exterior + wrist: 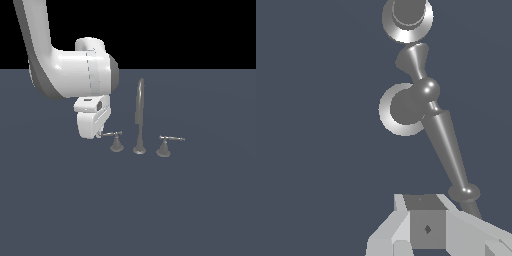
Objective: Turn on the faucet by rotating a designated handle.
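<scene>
The faucet (pixel 139 112) is dull grey, with a tall arched spout on a round foot. The handle (pixel 115 142), at the exterior view's left, is a thin rod lever on a small cone base. My gripper (pixel 99 135) hangs under the white wrist, right at the outer tip of that rod; its fingers are hidden there. In the wrist view the handle (pixel 448 150) runs from its round base (pixel 391 117) to a knobbed tip beside my gripper (pixel 426 227). The fingers look pressed together with nothing between them. The rod tip passes along the fingers' side.
The matching handle (pixel 163 147) stands at the exterior view's right of the spout, lever pointing away from it. The spout's round foot (pixel 407 17) shows beyond the handle in the wrist view. Everything stands on a flat dark blue-grey floor (pixel 150 210).
</scene>
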Controlling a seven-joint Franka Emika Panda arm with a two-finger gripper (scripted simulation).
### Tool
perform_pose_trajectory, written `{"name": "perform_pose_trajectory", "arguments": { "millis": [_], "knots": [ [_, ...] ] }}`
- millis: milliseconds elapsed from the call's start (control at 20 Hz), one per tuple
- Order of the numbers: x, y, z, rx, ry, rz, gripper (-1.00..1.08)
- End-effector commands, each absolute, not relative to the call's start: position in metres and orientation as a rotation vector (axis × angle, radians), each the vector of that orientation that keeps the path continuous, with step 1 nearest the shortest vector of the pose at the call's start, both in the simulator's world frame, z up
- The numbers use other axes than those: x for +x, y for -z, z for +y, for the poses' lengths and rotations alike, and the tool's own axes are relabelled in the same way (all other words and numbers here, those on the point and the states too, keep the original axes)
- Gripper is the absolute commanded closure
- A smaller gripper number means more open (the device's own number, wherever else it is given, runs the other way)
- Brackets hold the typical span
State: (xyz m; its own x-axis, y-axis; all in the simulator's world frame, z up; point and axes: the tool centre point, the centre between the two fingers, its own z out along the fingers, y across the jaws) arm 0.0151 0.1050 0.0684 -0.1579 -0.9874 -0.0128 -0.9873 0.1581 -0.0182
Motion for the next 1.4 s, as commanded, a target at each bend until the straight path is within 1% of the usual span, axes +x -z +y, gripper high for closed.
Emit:
{"name": "perform_pose_trajectory", "arguments": {
  "millis": [0,400,450,500,1100,1150,1200,1350],
  "knots": [
    [0.005,-0.067,0.089,-2.008,0.010,2.406,1.08],
    [-0.025,-0.065,0.089,-2.020,0.000,2.406,1.08],
    [-0.025,-0.065,0.089,-2.020,0.000,2.406,1.08],
    [-0.015,-0.069,0.094,-2.015,0.011,2.388,1.08],
    [-0.050,-0.065,0.053,-2.020,0.000,2.406,1.08],
    [-0.050,-0.065,0.053,-2.020,0.000,2.406,1.08],
    [-0.044,-0.069,0.073,-2.045,0.003,2.365,1.08],
    [-0.043,-0.068,0.053,-2.037,0.002,2.378,1.08]
  ]
}}
